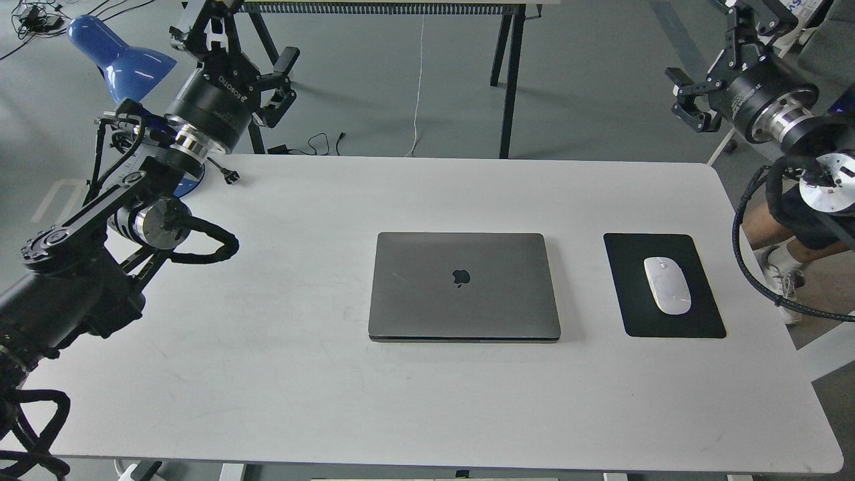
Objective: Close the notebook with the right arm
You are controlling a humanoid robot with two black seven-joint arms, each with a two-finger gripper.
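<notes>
The notebook [463, 286] lies flat in the middle of the white table [267, 374], lid down, with the dark apple logo facing up. My right gripper [701, 40] is at the top right corner of the view, beyond the table's far right edge, well away from the notebook. Its fingers are spread open and hold nothing. My left gripper [247, 30] is raised past the table's far left corner, open and empty.
A black mouse pad [668, 314] with a white mouse [666, 284] lies right of the notebook. A blue desk lamp [117, 53] stands at the far left corner. A person's leg [775, 234] shows beside the table's right edge.
</notes>
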